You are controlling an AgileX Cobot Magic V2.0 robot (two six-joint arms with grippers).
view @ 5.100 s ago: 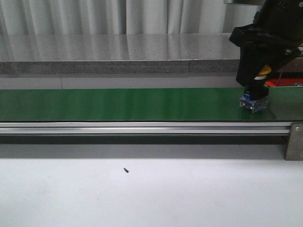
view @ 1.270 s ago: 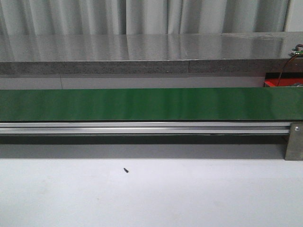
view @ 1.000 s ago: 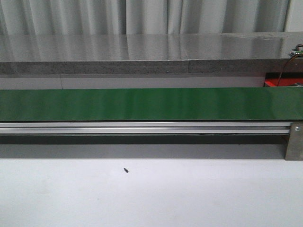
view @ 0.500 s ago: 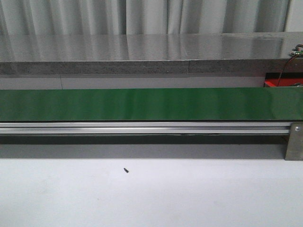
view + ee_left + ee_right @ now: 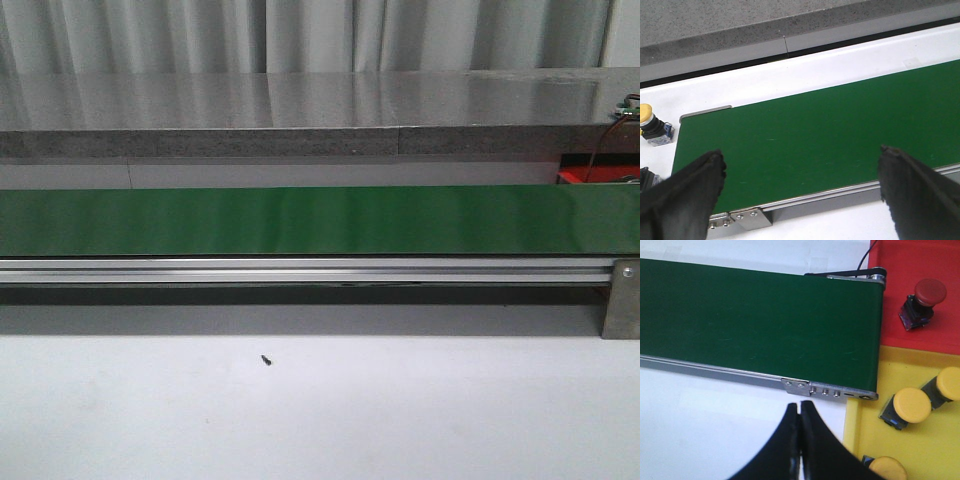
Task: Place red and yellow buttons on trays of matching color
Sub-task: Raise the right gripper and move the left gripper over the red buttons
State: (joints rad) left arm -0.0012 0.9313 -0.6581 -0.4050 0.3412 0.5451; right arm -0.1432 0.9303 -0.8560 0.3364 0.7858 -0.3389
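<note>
Three yellow buttons [image 5: 911,405] sit in your yellow tray [image 5: 860,442] in the right wrist view: one near the conveyor end, one [image 5: 947,384] just beside it toward the tray's outer edge, and a third [image 5: 887,467] only partly in frame. One red button [image 5: 923,299] stands upright on the red tray [image 5: 900,337], which butts up against the yellow one. Both trays sit just past the end of the green belt [image 5: 760,322].

Your right gripper [image 5: 800,412] has its fingers pressed together with nothing between them, hanging over the white table [image 5: 700,425] just beside the belt's metal rail [image 5: 829,390].

Your left gripper [image 5: 800,170] is spread wide, one finger [image 5: 685,195] on each side of the frame, nothing in it, over the other end of the belt. Off that end, on the white surface, one more yellow button [image 5: 651,125] stands upright on its black and blue base, well apart from the fingers. A dark bit shows at the frame edge near it, but you can't tell what it is.

From the front camera you only get the bare belt [image 5: 300,220], the rail below it, a tiny dark speck [image 5: 266,359] on the table, and a sliver of red [image 5: 598,176] at the far right. Neither arm shows there.
</note>
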